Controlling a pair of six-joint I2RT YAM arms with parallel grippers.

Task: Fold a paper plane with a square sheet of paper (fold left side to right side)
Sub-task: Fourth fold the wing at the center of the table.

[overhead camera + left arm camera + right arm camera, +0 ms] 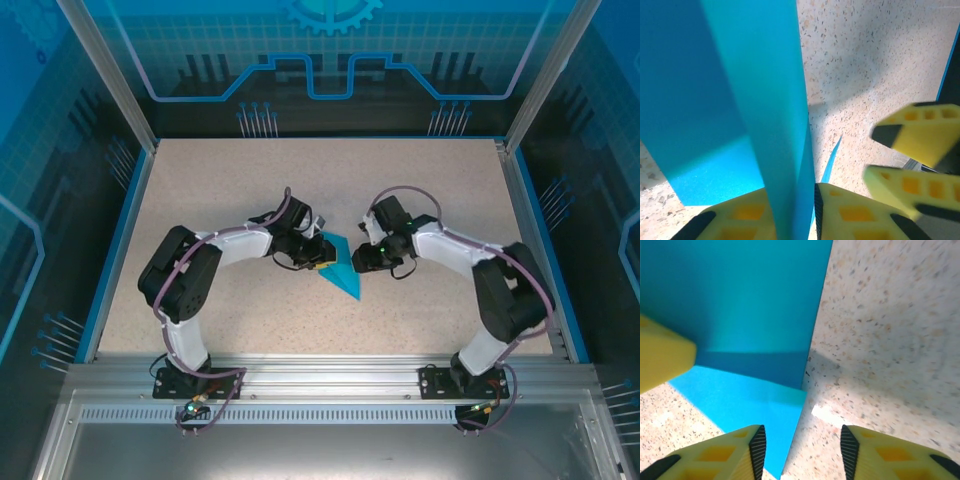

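While the left jaws clamp the raised paper (715,100) and the right jaws stand apart beside it, the fold seems underway, needing the flap carried rightward.

top: overhead, far | wrists: close, downward | shared: paper (340,268)

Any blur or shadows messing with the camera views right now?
Left wrist: the right gripper is blurred, the paper sharp. Right wrist: the raised paper shades the table beside it. Top external: tabletop evenly lit.
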